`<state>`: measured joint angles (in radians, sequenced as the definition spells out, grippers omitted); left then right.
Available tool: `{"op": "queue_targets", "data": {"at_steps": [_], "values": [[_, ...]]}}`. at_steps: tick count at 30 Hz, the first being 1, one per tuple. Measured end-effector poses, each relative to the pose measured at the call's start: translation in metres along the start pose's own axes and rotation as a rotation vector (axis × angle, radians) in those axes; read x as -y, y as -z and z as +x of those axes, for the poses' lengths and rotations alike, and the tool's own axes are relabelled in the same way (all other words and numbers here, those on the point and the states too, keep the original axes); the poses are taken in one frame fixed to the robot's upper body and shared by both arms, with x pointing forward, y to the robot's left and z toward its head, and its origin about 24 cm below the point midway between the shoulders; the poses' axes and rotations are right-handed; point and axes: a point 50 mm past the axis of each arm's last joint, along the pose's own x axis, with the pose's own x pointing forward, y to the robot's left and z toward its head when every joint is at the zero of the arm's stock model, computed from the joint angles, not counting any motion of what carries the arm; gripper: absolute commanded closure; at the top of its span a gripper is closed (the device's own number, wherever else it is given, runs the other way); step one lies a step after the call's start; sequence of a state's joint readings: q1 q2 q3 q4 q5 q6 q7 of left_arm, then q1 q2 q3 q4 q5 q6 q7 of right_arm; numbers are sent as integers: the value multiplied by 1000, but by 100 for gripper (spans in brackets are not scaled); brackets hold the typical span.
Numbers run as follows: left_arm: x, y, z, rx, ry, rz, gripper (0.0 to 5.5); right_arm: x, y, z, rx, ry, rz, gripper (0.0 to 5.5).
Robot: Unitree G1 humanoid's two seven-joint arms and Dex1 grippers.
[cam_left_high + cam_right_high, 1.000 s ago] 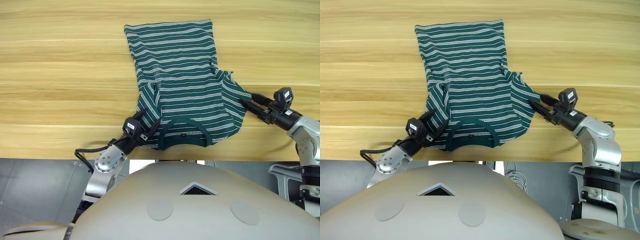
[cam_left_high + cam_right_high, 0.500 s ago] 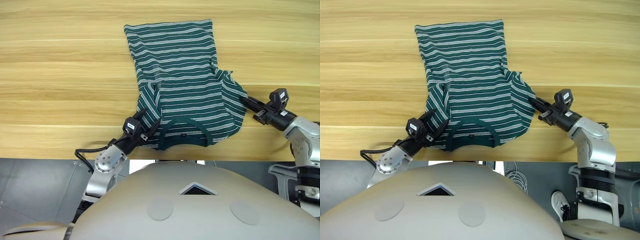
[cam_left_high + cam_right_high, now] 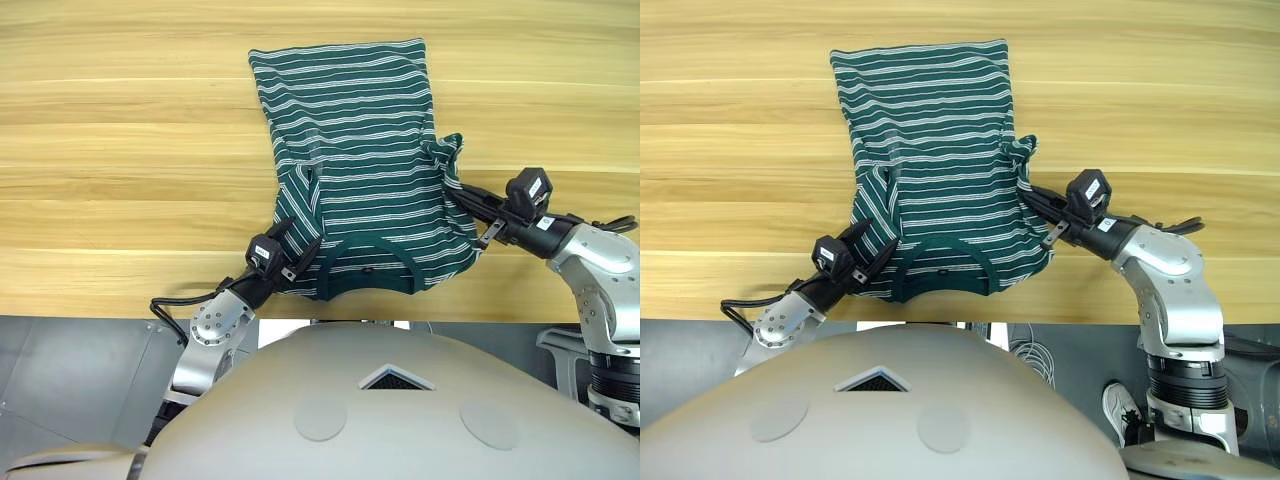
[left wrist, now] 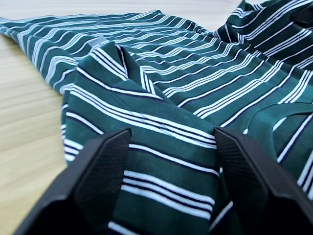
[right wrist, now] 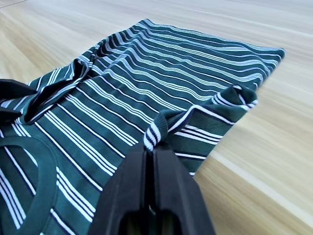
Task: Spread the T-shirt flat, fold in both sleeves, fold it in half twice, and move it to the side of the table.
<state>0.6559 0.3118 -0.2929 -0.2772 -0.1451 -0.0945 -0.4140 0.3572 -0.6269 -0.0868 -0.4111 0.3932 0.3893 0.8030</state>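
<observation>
Right now the green striped shirt (image 3: 355, 140) lies on the wooden tabletop (image 3: 120, 150), about in the middle from side to side. From the head you can see the whole shirt. Its bottom edge is on the far side. Its collar (image 3: 368, 262) is on the near side, close to the tabletop's front edge. The body of the shirt lies mostly flat, with some bumps near the shoulders.

The left claw (image 3: 303, 235) is at the shirt's left shoulder, by the near edge. The head views show it low over the cloth. The left wrist view shows more: the two fingers (image 4: 100, 176) are wide apart, and a fold of striped cloth sits between them. They are not pinching it.

The right claw (image 3: 450, 183) is at the shirt's right side, on the sleeve (image 3: 450, 150). From the head, the sleeve looks bunched up into a small lump at the tip of the claw. The right wrist view makes it plain: the fingers are pressed tight together on the sleeve's edge, and the cloth is pulled up into a little peak (image 5: 195, 122) above the tabletop.
</observation>
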Motion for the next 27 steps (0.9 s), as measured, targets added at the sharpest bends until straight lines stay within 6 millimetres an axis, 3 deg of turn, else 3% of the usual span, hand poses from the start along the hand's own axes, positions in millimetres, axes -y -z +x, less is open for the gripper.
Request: {"op": "queue_targets", "data": {"at_steps": [6,11,17,27], "values": [[1,0,1,0,4,-2,243,-20,9,16,-75,-73,-46,549],[1,0,0,0,5,-1,243,-25,23,20,-174,-96,-125,549],[1,0,0,-1,7,0,243,-27,27,22,-194,-107,-175,438],[1,0,0,-2,9,2,243,-42,11,19,-91,-208,-45,276]]}}
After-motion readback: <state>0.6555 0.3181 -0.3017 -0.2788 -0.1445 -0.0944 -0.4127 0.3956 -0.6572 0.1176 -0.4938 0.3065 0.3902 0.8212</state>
